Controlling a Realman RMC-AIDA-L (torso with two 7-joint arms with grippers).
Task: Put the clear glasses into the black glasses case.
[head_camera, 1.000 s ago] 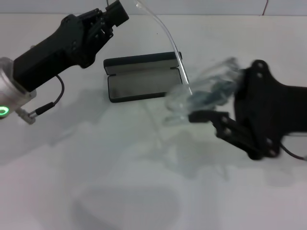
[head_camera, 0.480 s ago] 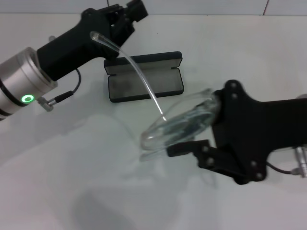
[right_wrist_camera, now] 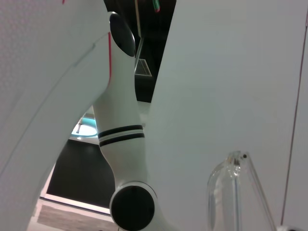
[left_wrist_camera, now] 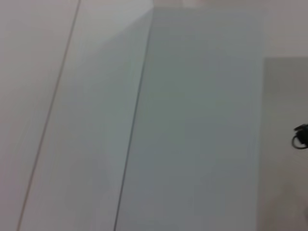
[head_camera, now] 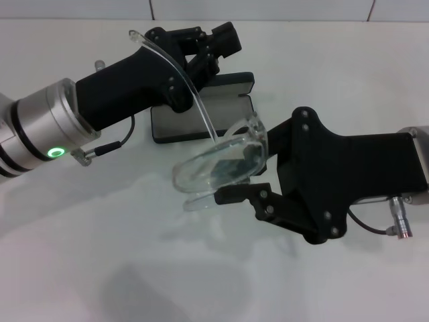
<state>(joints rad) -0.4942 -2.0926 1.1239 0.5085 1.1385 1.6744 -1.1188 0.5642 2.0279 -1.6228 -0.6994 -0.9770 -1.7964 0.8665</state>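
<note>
On the left of the head view, the left gripper [head_camera: 224,37] is hanging over the far edge of the black glasses case [head_camera: 201,114]; its fingers are nearly together. The case is lying open on the white table [head_camera: 80,268], its grey lining facing up and its lid standing up at the back. Just in front of it, the clear glasses [head_camera: 221,164] are hovering above the table, fully transparent, with the lenses tilted and one thin clear arm sweeping up and back across the left arm. The other temple is lying folded below the lenses. To the right, the right gripper [head_camera: 234,181] is clamping the frame, its black fingers [head_camera: 231,196] closing narrowly on the lens part. In the right wrist view, a curved piece of the glasses [right_wrist_camera: 236,192] is showing against the pale wall.
</note>
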